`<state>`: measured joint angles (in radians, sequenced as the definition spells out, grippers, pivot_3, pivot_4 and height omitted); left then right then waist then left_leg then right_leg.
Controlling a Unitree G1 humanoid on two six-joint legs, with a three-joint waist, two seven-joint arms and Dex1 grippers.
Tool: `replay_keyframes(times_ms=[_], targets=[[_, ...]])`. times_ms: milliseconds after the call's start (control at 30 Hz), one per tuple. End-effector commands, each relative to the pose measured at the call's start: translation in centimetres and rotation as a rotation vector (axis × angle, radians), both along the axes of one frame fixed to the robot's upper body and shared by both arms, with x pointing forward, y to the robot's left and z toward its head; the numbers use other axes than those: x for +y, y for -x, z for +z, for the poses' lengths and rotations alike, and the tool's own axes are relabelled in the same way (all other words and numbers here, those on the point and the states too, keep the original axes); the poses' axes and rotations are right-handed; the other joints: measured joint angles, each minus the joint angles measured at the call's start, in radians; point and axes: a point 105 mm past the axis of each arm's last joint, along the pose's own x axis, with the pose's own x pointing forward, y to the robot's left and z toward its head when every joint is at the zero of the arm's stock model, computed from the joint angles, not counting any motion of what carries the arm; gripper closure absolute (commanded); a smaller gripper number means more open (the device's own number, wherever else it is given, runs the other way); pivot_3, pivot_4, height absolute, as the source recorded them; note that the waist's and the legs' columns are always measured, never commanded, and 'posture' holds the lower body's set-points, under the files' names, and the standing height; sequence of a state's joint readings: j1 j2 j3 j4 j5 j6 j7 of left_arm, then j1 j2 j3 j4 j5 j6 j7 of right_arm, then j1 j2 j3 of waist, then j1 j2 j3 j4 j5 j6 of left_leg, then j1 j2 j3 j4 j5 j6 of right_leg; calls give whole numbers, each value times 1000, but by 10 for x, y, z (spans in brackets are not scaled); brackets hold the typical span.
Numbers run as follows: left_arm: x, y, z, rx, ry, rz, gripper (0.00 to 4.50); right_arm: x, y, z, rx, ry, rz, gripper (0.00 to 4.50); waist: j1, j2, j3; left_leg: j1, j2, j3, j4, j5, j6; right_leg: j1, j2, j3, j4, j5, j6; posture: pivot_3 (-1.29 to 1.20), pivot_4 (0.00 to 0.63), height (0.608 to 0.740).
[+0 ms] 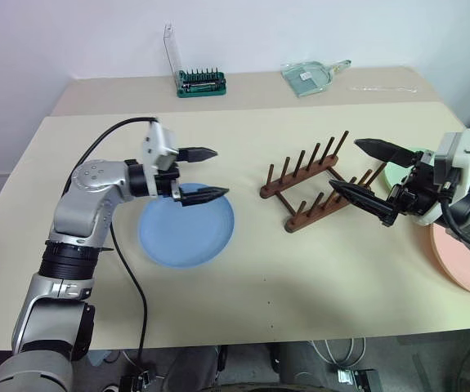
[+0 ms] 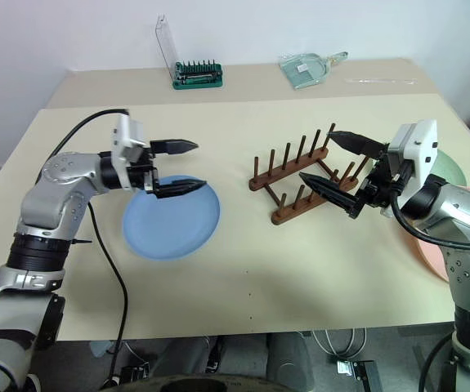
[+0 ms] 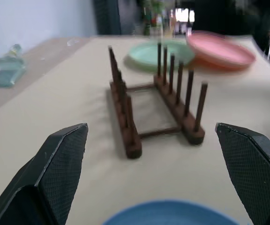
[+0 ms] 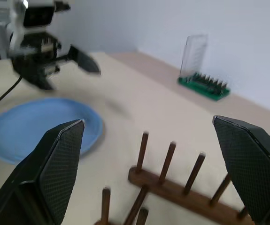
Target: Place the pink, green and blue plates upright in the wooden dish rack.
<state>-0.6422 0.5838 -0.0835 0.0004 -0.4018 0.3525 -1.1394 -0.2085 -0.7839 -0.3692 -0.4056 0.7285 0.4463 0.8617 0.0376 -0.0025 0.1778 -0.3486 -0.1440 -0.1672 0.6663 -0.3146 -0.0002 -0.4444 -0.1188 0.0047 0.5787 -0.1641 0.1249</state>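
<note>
On beige table: dark-brown wooden peg dish rack (image 1: 316, 181) seen empty at centre | round light-blue plate (image 1: 187, 231) laid flat, left of rack | mint-green plate (image 3: 159, 53) and salmon-pink plate (image 3: 219, 48) laid flat, right of rack | left gripper (image 1: 203, 174) held over blue plate, fingers spread wide, nothing gripped | right gripper (image 1: 373, 175) held at rack's right end, fingers spread wide, nothing gripped

beige table (image 1: 243, 302), white wall (image 1: 79, 33)
</note>
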Motion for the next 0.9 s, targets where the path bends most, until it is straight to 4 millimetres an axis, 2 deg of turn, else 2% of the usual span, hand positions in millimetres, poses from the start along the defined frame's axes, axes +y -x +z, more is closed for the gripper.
replay_keyframes(times_ms=[33,100,167,300,367,500,700,900], targets=[[-12,7,5,15,-78,11,0,-3,4,8,-57,-15,-20,32,1,0,0,0,0,0,0,0,0,0,0,0,0,0,0,0,150,740],[-28,19,-6,98,-140,-41,0,-6,5,2,-52,-19,-39,32,4,0,0,0,0,0,0,0,0,0,0,0,0,0,0,0,150,740],[-41,19,-16,231,-137,-35,0,-9,7,-2,-52,-27,-56,32,5,0,0,0,-1,0,0,0,1,1,0,0,0,0,0,0,150,740],[-64,3,-26,219,-146,69,0,-7,5,-6,-60,-44,-78,32,0,0,0,1,-1,0,0,0,0,1,1,1,0,0,1,0,150,740],[-78,-5,-29,282,-112,133,0,-6,4,-5,-68,-51,-83,32,1,0,0,1,0,1,0,0,0,1,1,2,0,0,1,0,150,740],[-103,10,-42,300,-172,106,0,-9,6,-5,-79,-56,-109,32,0,0,0,2,0,2,0,0,0,1,1,3,1,0,1,0,150,740],[-117,14,-68,327,-237,97,0,-9,5,-4,-92,-51,-124,32,1,0,0,3,0,3,0,0,0,1,1,5,1,0,1,0,150,740],[-126,3,-84,246,-278,165,0,-9,5,-5,-93,-50,-129,32,3,0,0,4,0,4,0,0,0,1,1,5,1,0,1,0,150,740]])
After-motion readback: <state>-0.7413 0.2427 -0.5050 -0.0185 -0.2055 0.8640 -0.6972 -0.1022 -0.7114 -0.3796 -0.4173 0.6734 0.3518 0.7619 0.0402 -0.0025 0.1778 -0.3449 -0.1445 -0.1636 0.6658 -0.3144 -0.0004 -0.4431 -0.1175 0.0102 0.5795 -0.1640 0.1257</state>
